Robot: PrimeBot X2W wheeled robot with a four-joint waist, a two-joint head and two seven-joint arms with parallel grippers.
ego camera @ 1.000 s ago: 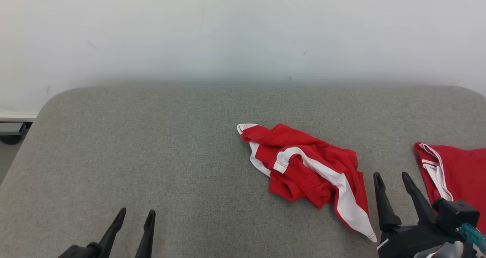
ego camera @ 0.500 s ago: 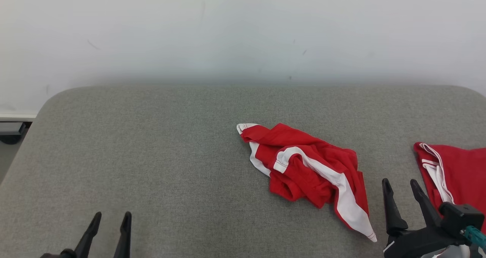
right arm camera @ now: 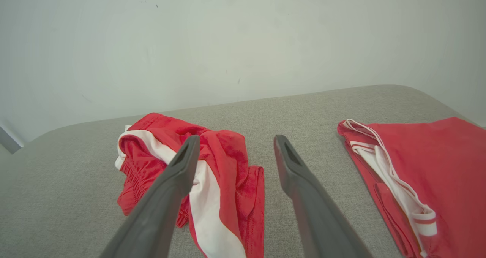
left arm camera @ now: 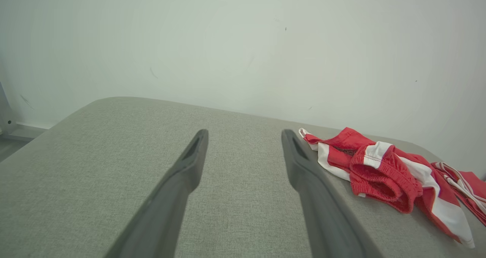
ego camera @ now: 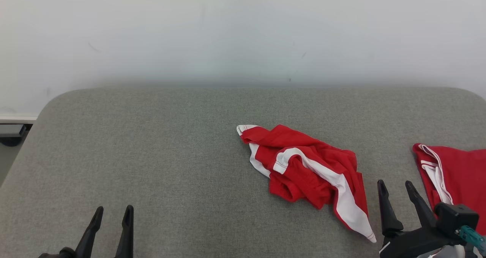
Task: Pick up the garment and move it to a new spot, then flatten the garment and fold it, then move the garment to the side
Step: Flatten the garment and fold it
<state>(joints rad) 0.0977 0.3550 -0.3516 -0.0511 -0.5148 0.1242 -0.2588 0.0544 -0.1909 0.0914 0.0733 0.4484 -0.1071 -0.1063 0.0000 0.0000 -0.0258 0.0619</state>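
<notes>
The garment (ego camera: 307, 170), red shorts with white stripes, lies crumpled on the grey cushioned surface (ego camera: 171, 155), right of centre. My right gripper (ego camera: 395, 184) is open just right of its lower end and is not touching it. In the right wrist view the garment (right arm camera: 224, 147) sits behind the left finger of that open gripper (right arm camera: 236, 140). My left gripper (ego camera: 114, 210) is open at the lower left, far from the cloth. Between its fingers, the left wrist view (left arm camera: 245, 134) has bare cushion, and the garment (left arm camera: 379, 166) is off to the right.
A second red garment with white trim (ego camera: 455, 174) lies flat at the right edge, close to my right gripper, and appears again in the right wrist view (right arm camera: 436, 163). A pale wall rises behind the cushion. The cushion's rounded left corner drops toward the floor (ego camera: 7, 151).
My left gripper has moved to the left. My right gripper has pulled back slightly. The head camera has tilted a little. The garment has not moved.
</notes>
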